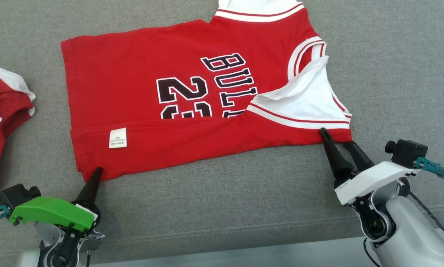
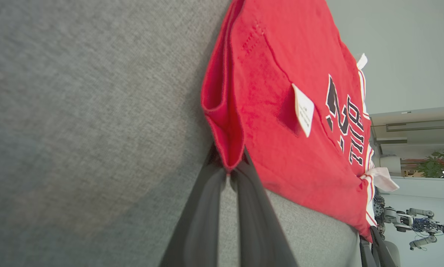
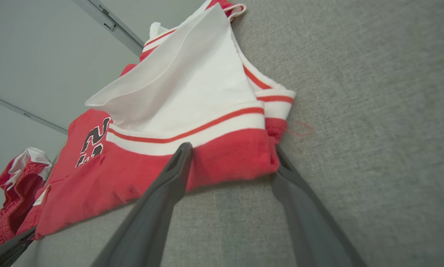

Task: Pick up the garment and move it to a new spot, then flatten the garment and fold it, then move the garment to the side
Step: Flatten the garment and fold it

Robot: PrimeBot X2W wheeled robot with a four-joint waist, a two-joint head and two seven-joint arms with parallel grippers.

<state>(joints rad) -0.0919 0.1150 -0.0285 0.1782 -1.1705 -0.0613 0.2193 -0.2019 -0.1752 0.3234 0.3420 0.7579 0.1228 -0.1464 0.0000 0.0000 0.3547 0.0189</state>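
While the red jersey (image 1: 140,85) lies mostly flat on the grey cloth surface (image 1: 222,200), its near edge is folded up over the front. The fold covers the lower part of the black number and lettering.

Placement: the jersey sits centre to far in the head view. Its hem is to the left and its shoulder straps are to the right. A white label (image 1: 117,138) shows on the folded strip, near the left end. At the right end the white near sleeve (image 1: 307,96) of the jersey is folded in over the front and stands up a little off the surface.

Left gripper (image 1: 95,174): it is at the near-left corner of the jersey. In the left wrist view the two dark fingers are pressed together on the red corner, so they are pinching it. The cloth just above the tips bunches into a small pocket.

Right gripper (image 1: 337,139): it is at the near-right corner of the jersey, with its fingers spread wide. In the right wrist view one fingertip (image 3: 183,148) rests against the red band below the white-and-red trim. The other fingertip is just beside the corner's outer edge. The corner lies between the fingers and is not clamped.

Other: a second red garment (image 1: 3,122) with white trim lies crumpled at the far left, apart from the jersey.
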